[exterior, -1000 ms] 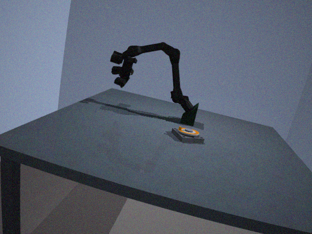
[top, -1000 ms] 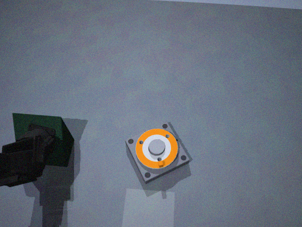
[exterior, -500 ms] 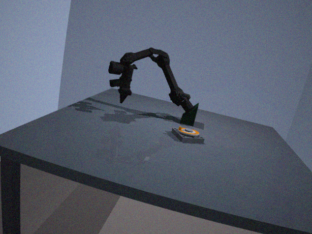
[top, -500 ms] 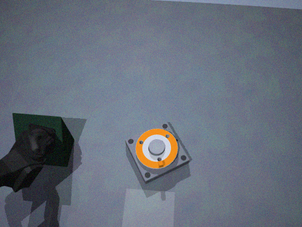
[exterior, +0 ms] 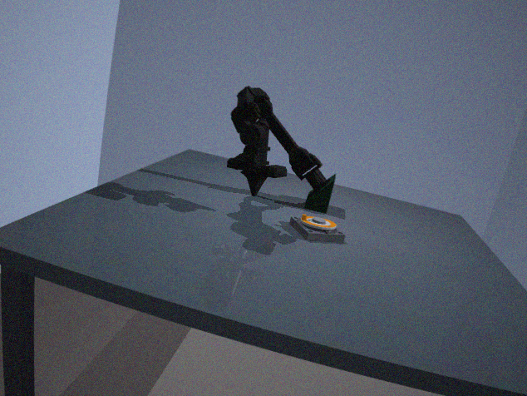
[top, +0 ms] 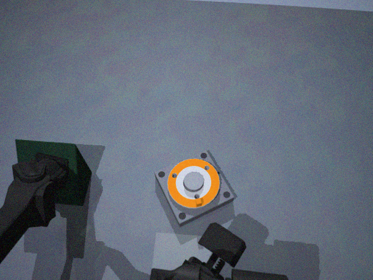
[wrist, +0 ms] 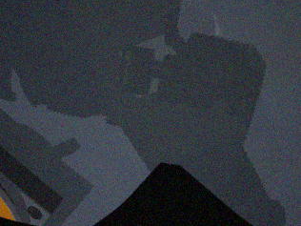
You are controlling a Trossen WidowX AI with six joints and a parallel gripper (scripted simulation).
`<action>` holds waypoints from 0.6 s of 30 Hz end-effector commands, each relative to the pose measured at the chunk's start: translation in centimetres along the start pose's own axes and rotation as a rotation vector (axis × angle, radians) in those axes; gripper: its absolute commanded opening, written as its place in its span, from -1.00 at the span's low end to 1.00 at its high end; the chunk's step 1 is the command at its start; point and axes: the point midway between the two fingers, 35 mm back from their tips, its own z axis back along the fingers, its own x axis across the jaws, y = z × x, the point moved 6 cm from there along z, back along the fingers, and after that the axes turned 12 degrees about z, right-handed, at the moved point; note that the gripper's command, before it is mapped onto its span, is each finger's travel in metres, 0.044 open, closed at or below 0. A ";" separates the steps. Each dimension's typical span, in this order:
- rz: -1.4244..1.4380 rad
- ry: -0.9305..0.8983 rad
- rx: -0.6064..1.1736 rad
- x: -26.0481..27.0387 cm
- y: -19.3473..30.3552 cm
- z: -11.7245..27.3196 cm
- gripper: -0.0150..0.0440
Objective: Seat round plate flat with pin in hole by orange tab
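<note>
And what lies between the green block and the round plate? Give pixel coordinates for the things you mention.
The top view shows a shadow (top: 95, 152) (exterior: 338, 211), then table surface (top: 129, 168) (exterior: 382, 277) (wrist: 283, 94), then a corner of the grey base (top: 162, 181) (exterior: 327, 238) (wrist: 33, 184).

The tabletop (top: 192, 75) (exterior: 382, 289) looks smooth with a faint sheen; the arm (top: 22, 205) (exterior: 283, 134) looks matt.

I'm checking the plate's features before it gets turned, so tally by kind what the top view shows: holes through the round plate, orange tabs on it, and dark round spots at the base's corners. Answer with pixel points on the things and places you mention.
Holes in the round plate (top: 171, 189) (exterior: 329, 225): 3
Orange tab (top: 199, 202) (exterior: 303, 217): 1
Dark corner spots on the base (top: 177, 219) (exterior: 329, 237): 4
Total: 8
</note>
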 end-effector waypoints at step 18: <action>0.525 0.121 0.027 15.1 6.5 -1.4 -0.49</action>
